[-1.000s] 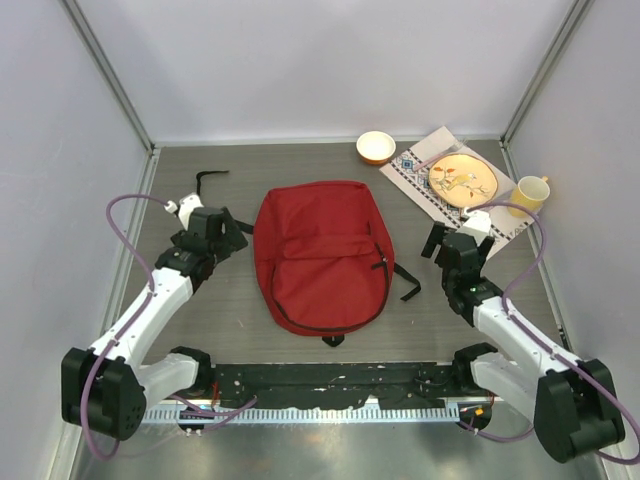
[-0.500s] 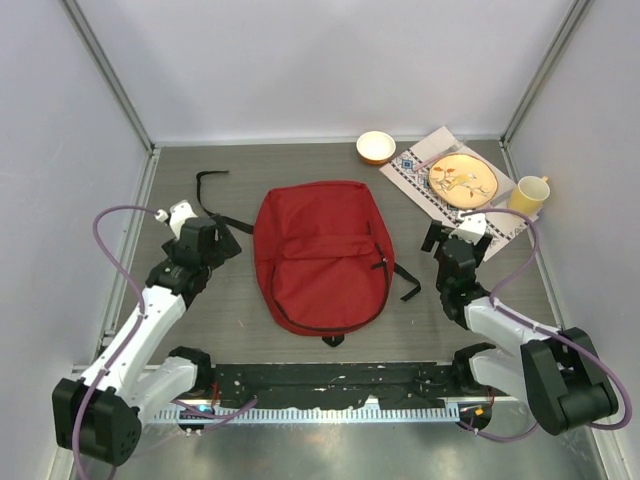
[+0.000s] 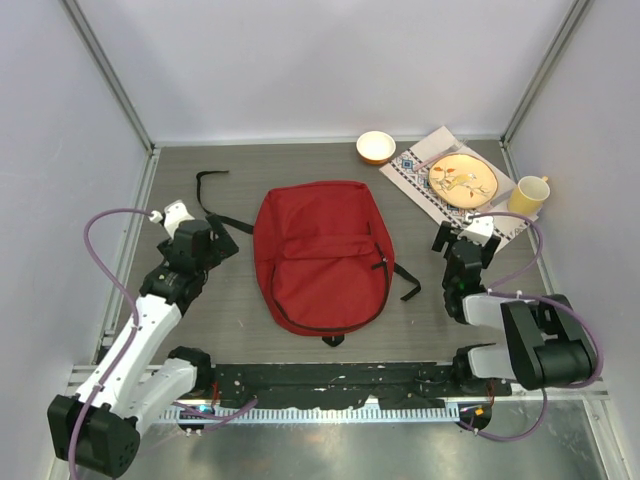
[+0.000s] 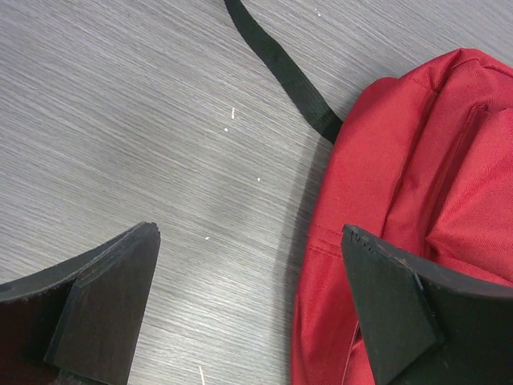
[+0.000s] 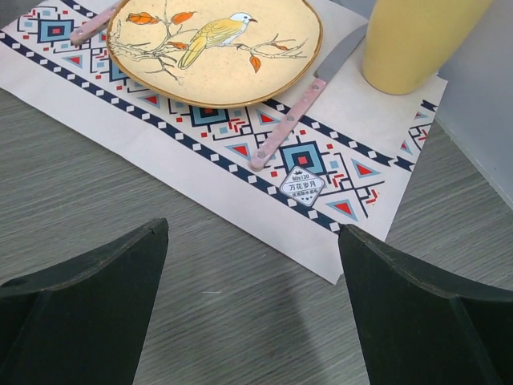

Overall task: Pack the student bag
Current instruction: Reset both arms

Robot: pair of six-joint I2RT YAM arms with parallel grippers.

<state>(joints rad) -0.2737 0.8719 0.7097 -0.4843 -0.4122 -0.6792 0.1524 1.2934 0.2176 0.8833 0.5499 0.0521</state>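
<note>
The student bag point(image 3: 322, 255) is a red backpack lying flat in the middle of the table, with black straps trailing out at its left point(image 3: 207, 190) and right sides. My left gripper point(image 3: 224, 240) hovers open just left of the bag's upper left corner, apart from it. In the left wrist view, the left gripper point(image 4: 250, 233) has bare table and the bag's edge point(image 4: 417, 160) between its jaws, and a strap point(image 4: 280, 68) runs ahead. My right gripper point(image 3: 464, 237) stands open to the right of the bag. In the right wrist view, the right gripper point(image 5: 252, 228) is empty over the table.
A patterned placemat point(image 5: 160, 152) at the back right carries a bird-painted plate point(image 5: 264, 72) and a pink-handled knife point(image 5: 292, 120). A yellow cup point(image 5: 413, 36) stands by the mat's right edge. An orange bowl point(image 3: 375, 147) sits near the back wall. Side walls close in both flanks.
The left gripper has risen slightly, still just left of the bag. The right arm has folded in toward its base, its gripper shifting slightly toward the placemat. Both stayed open.
</note>
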